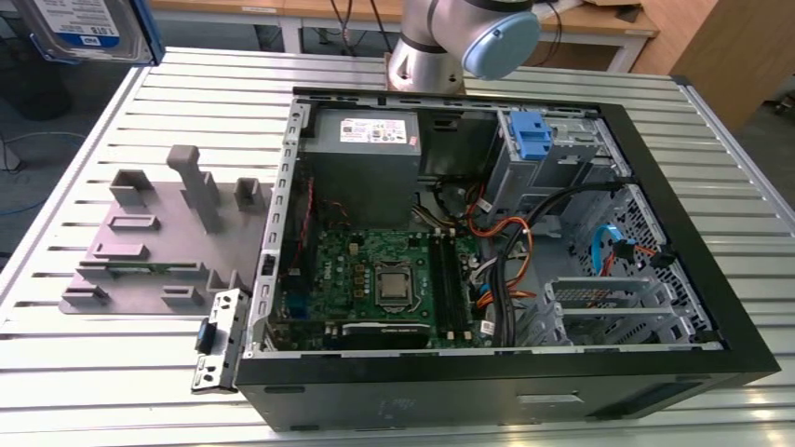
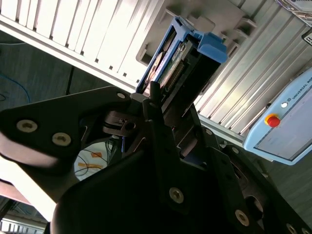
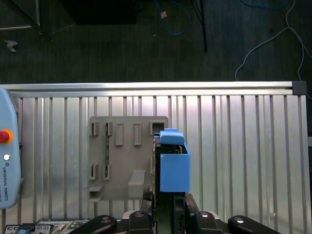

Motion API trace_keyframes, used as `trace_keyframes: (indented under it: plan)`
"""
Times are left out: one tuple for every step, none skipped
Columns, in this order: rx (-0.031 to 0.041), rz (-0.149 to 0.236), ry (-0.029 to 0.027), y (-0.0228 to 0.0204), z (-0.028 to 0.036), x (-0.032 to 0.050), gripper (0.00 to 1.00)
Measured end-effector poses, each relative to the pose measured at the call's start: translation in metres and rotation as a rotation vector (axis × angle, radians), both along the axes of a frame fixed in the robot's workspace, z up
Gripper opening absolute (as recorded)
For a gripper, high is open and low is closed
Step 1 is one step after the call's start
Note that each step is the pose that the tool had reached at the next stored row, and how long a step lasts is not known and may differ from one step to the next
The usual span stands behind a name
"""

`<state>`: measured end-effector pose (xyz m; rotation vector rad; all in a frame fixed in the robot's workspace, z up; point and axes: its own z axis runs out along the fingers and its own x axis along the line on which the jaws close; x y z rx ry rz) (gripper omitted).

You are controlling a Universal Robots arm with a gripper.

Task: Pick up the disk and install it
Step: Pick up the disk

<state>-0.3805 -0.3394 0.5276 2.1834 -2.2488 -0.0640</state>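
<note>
The disk [image 1: 85,28] is a silver hard drive with a white-and-blue label and a blue carrier frame, held high at the exterior view's upper left, above the table's far corner. In both wrist views it appears edge-on, the disk [image 3: 173,165] hovering over the grey fixture and slatted table, blue frame end outward. My gripper [image 3: 168,197] is shut on the disk [image 2: 183,61], its black fingers [image 2: 153,97] clamping both flat faces. The open computer case [image 1: 497,391] lies on the table, apart from the disk and toward the exterior view's right.
A grey moulded fixture [image 1: 162,233] sits on the slatted aluminium table [image 1: 125,391] beside the case. Inside the case are a grey power-supply box [image 1: 367,140], a motherboard [image 1: 385,279], cables and a blue clip [image 1: 531,135] at the drive bay. A teach pendant [image 3: 7,156] lies at the table edge.
</note>
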Motion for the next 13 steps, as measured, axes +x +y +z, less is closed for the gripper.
trace_keyframes:
  plan:
    - [0.0001,0.0,0.0,0.0,0.0,0.0,0.35]
    - [0.0,0.0,0.0,0.0,0.0,0.0001,0.35]
    - [0.0,0.0,0.0,0.0,0.0,0.0002,0.35]
    - [0.0,0.0,0.0,0.0,0.0,0.0002,0.35]
    - [0.0,0.0,0.0,0.0,0.0,0.0002,0.35]
    - [0.0,0.0,0.0,0.0,0.0,0.0002,0.35]
    - [0.0,0.0,0.0,0.0,0.0,0.0002,0.35]
    - [0.0,0.0,0.0,0.0,0.0,0.0002,0.35]
    - [0.0,0.0,0.0,0.0,0.0,0.0002,0.35]
    - [0.0,0.0,-0.0001,0.0,0.0,0.0005,0.35]
    - [0.0,0.0,0.0001,0.0,0.0,0.0011,0.35]
    - [0.0,0.0,0.0,0.0,0.0,0.0017,0.35]
    - [0.0,0.0,0.0,0.0,0.0,0.0023,0.35]
